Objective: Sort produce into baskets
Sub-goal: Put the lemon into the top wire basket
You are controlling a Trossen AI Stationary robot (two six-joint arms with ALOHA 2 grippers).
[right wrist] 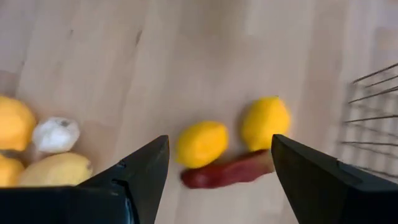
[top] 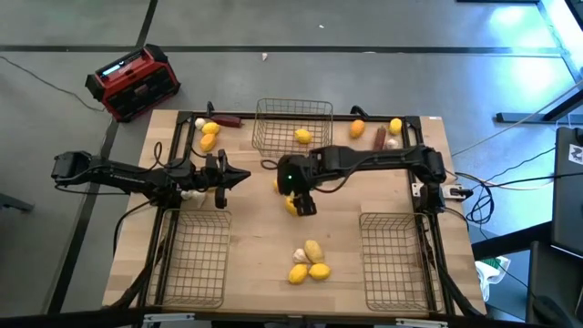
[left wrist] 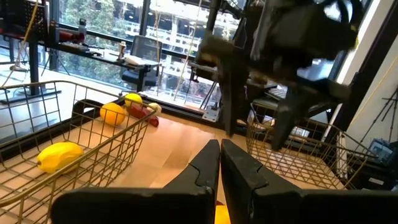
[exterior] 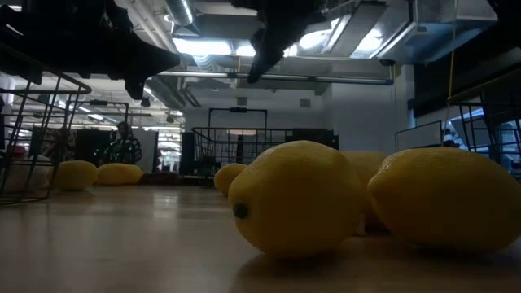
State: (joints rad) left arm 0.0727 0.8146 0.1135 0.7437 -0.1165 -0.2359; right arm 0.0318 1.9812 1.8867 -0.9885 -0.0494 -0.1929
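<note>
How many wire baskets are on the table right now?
3. In the high view, the top basket sits at top middle and holds a lemon. The left basket is at bottom left and the right basket at bottom right, both empty. None seems hidden.

Lab or office, desks [left wrist: 134,61], exposed ceiling ducts [exterior: 358,32]

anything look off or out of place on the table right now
Nothing is spilled or damaged. Most produce still lies loose on the table: a cluster of lemons with a garlic bulb near the front. Only the far basket holds a lemon.
</note>
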